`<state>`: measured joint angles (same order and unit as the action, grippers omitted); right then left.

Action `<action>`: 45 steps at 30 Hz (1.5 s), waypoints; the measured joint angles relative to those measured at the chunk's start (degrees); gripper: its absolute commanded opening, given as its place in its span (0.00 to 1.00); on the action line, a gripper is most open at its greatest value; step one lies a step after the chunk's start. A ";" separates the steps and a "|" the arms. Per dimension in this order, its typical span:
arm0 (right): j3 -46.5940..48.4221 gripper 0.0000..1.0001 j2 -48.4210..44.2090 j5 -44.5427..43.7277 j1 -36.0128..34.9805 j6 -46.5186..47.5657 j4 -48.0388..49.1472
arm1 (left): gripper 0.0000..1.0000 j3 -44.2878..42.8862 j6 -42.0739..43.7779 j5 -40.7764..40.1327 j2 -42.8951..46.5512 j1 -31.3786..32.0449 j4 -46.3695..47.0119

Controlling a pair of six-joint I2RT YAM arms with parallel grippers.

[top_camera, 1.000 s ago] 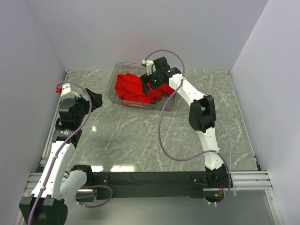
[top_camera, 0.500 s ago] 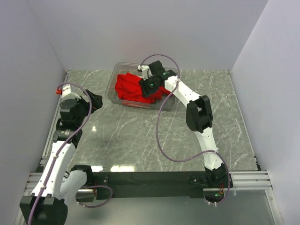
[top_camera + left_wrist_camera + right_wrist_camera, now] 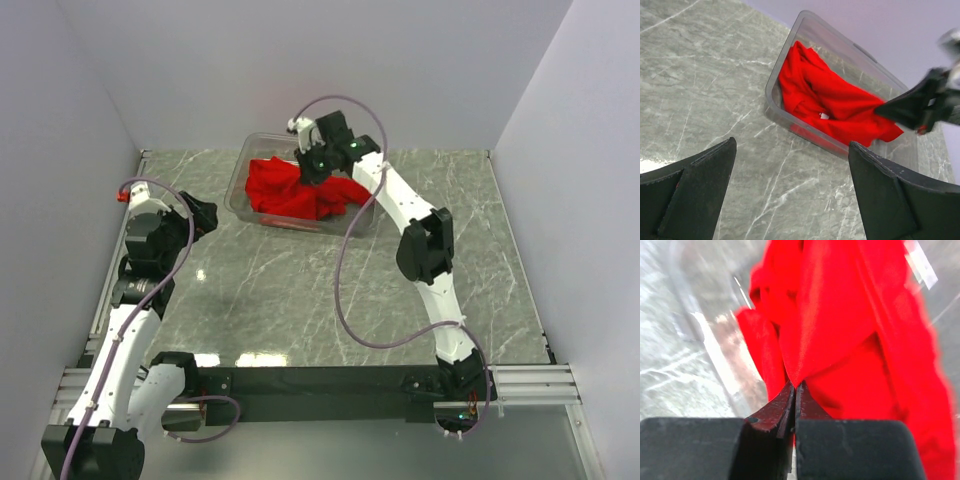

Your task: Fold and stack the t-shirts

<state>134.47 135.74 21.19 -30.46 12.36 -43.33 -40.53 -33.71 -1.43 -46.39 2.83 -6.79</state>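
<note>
Pinching a fold of the red shirt (image 3: 840, 315), our right hand (image 3: 794, 387) is clamped shut on the cloth above the far side of the clear bin (image 3: 771, 100). The shirt lies crumpled inside that bin, one part drawn up to the hand. Our left hand (image 3: 203, 214) stands wide open and empty, well apart over the grey marbled tabletop (image 3: 300, 290). Pale walls (image 3: 300, 60) close three sides.
</note>
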 measured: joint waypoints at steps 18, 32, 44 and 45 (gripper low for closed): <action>8.02 0.00 -34.12 2.38 1.75 -5.99 18.91 | 1.00 1.31 -0.09 0.07 2.40 0.00 0.52; 10.73 0.00 -43.08 8.48 1.36 -16.46 25.14 | 0.99 2.69 0.04 0.09 2.86 0.00 1.81; -20.94 0.00 -60.06 17.09 0.94 -10.58 20.44 | 1.00 2.69 0.20 0.11 3.69 0.00 1.64; -25.59 0.00 -61.75 17.22 0.74 -9.64 20.52 | 1.00 2.69 0.22 0.11 3.78 0.00 1.60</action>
<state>108.88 74.00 38.41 -29.71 2.72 -22.81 -37.85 -33.50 -1.32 -42.61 2.83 -5.19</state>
